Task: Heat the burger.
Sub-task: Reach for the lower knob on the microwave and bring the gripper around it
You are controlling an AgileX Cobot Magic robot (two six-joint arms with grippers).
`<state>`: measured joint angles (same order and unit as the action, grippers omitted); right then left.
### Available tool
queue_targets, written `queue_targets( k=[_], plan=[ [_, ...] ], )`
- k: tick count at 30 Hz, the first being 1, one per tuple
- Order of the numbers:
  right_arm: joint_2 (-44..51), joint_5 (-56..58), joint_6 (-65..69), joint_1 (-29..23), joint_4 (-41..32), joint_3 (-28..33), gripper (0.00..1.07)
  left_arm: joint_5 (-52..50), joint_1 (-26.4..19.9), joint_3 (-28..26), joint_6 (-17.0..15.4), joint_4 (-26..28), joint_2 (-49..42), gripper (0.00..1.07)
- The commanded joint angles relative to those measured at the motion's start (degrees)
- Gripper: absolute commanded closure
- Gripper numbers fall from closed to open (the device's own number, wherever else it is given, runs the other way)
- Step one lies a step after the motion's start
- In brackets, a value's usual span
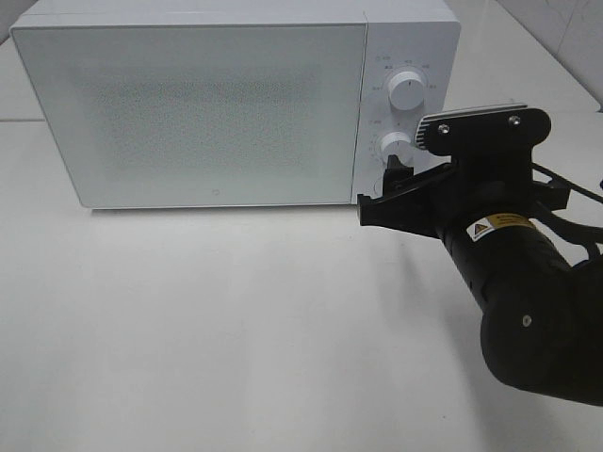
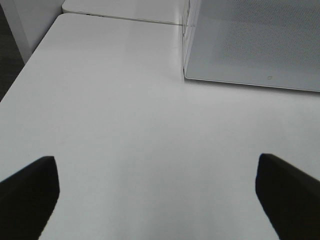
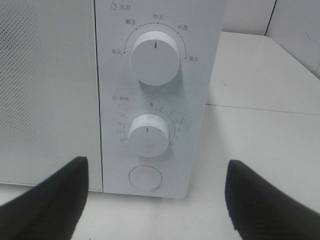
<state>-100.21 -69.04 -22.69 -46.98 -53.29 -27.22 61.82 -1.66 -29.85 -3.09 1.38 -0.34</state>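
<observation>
The burger is not in view in any frame. The white microwave (image 1: 188, 104) stands at the back of the table with its door shut. My right gripper (image 1: 382, 193) is open and empty, right in front of the control panel's low end. In the right wrist view the gripper (image 3: 155, 205) frames the round door button (image 3: 145, 178), with the timer knob (image 3: 148, 135) and the power knob (image 3: 154, 58) above it. My left gripper (image 2: 157, 200) is open and empty over bare table, with the microwave's door (image 2: 250, 40) ahead of it. The left arm does not show in the exterior view.
The white table (image 1: 236, 320) spreads in front of the microwave. In the exterior view the two knobs show as the power knob (image 1: 407, 91) and the timer knob (image 1: 396, 148). A second table surface lies behind the microwave (image 2: 125, 7).
</observation>
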Motion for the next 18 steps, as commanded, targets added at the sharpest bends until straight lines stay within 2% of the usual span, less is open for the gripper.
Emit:
queue_targets(
  k=[1, 9, 18],
  plan=[
    [0.0, -0.7, -0.6, 0.2, -0.2, -0.5, 0.32, -0.5, -0.1, 0.1, -0.1, 0.0, -1.2, 0.07],
    [-4.4, -0.6, -0.4, 0.3, -0.6, -3.3, 0.32, -0.5, -0.1, 0.1, -0.1, 0.0, -1.2, 0.07],
    [-8.4, 0.2, 0.5, 3.6, 1.4, -8.5, 0.32, -0.5, -0.1, 0.1, -0.1, 0.0, -1.2, 0.07]
  ],
)
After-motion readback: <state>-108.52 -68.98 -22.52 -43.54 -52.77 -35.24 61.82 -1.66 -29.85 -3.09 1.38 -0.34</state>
